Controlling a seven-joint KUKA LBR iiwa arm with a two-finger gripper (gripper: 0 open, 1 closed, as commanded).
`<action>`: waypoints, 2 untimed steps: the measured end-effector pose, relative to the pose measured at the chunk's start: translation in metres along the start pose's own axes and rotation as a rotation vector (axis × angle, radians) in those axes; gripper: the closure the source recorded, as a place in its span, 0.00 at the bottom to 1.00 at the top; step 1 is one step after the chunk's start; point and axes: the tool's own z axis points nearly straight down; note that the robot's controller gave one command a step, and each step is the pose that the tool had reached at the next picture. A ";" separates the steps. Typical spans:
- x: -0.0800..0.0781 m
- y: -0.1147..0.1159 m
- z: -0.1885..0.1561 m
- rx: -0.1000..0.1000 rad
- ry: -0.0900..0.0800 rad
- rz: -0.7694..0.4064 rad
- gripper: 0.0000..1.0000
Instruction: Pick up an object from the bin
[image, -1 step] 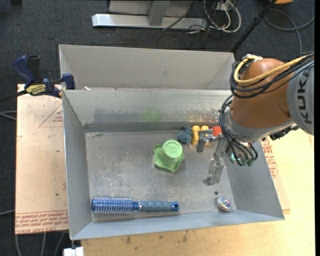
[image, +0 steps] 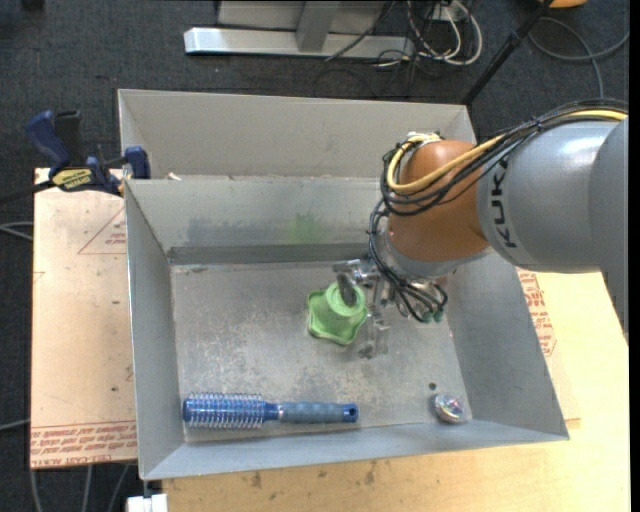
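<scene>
A light green soft plastic thing (image: 330, 318), shaped like a squat cup, lies in the middle of the bin floor. My gripper (image: 362, 314) is down at its right side and stands open. One dark fingertip (image: 348, 290) rests at the green thing's top rim. The other fingertip (image: 374, 340) is at the floor just off its lower right edge. The green thing's right part lies between the two; its left part sticks out free.
A blue hairbrush (image: 265, 411) lies along the bin's front wall at the left. A small silvery round thing (image: 449, 407) sits in the front right corner. The arm and its orange cover hang over the bin's right back part.
</scene>
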 end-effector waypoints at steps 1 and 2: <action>-0.049 0.001 0.002 -0.003 0.011 -0.252 0.00; -0.067 0.013 0.002 -0.003 0.011 -0.082 0.00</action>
